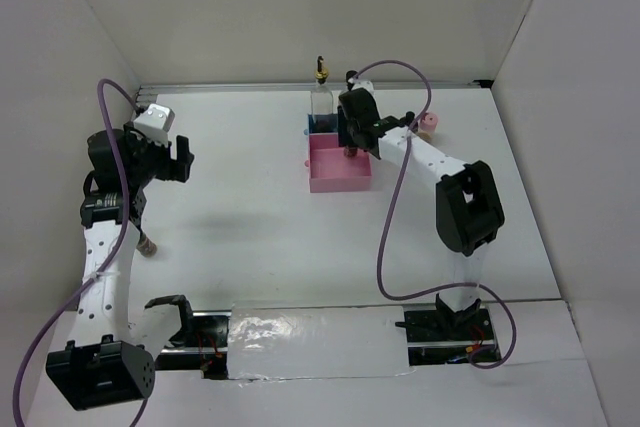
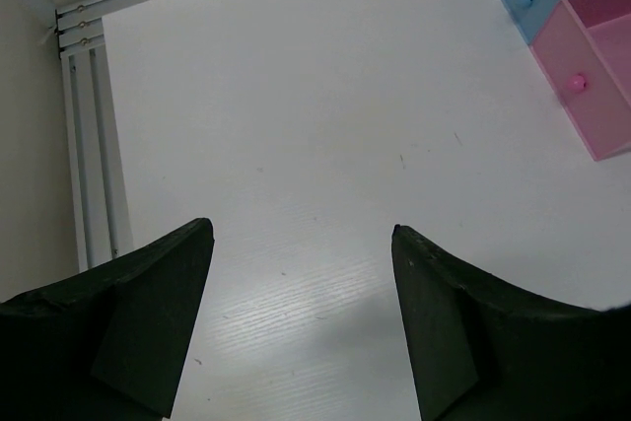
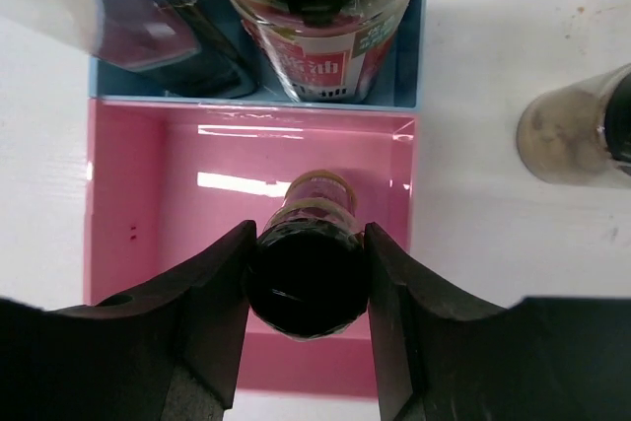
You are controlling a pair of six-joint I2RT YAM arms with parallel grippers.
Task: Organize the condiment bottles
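Observation:
My right gripper [image 3: 310, 234] is shut on a small dark-lidded spice jar [image 3: 306, 278] and holds it upright inside the pink tray [image 3: 148, 204], near its right wall; it also shows in the top view [image 1: 350, 143]. Behind it, in the blue tray [image 3: 419, 46], stands a clear bottle with a red label [image 3: 315, 61], and a second clear bottle [image 3: 128, 7] stands to its left. The gold-black pourer bottle [image 1: 321, 90] rises at the back. A pink-capped shaker [image 1: 427, 123] stands right of the trays. My left gripper [image 2: 299, 229] is open and empty over bare table at the left [image 1: 182, 161].
A small dark spice jar [image 1: 147, 245] stands on the table beside the left arm. A glass jar [image 3: 577, 130] stands on the table right of the pink tray. White walls close the back and sides. A shiny sheet [image 1: 310, 337] lies at the near edge.

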